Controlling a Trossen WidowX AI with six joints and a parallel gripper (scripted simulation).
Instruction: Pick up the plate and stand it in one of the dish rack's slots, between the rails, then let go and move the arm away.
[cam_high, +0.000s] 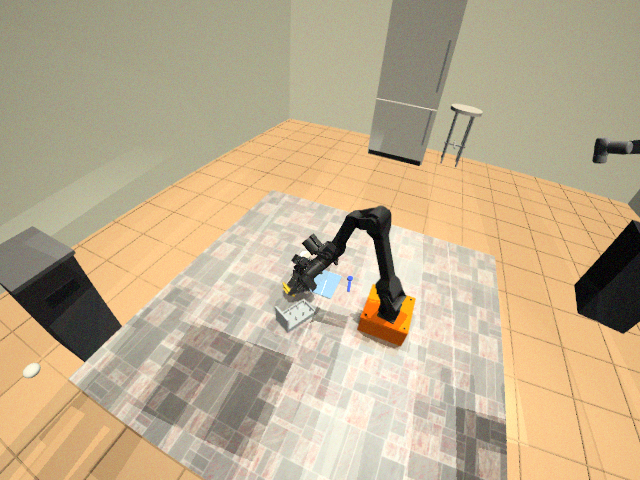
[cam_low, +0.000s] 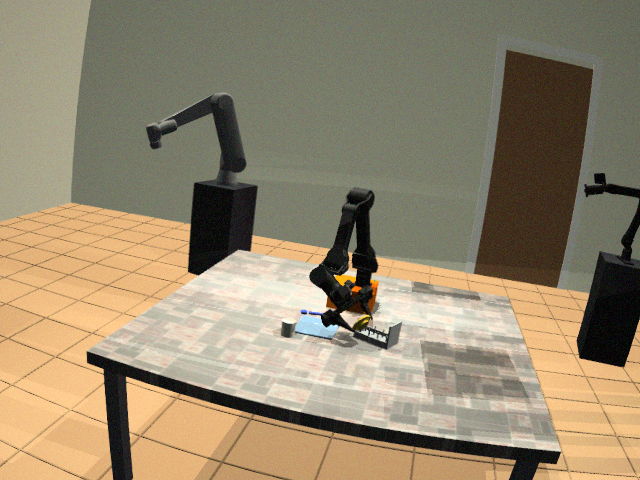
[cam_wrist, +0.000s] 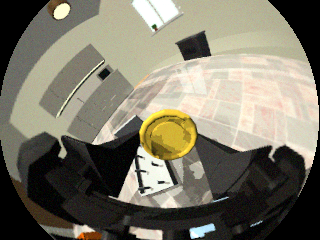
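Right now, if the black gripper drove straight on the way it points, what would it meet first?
Probably the grey dish rack, with the round yellow plate leading; the plate hides that line, so the patterned tabletop beside it is possible.

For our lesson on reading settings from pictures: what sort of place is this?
Probably a robot lab laid out with kitchen furnishings: a black arm on an orange base, another arm on a pedestal, and a tall fridge.
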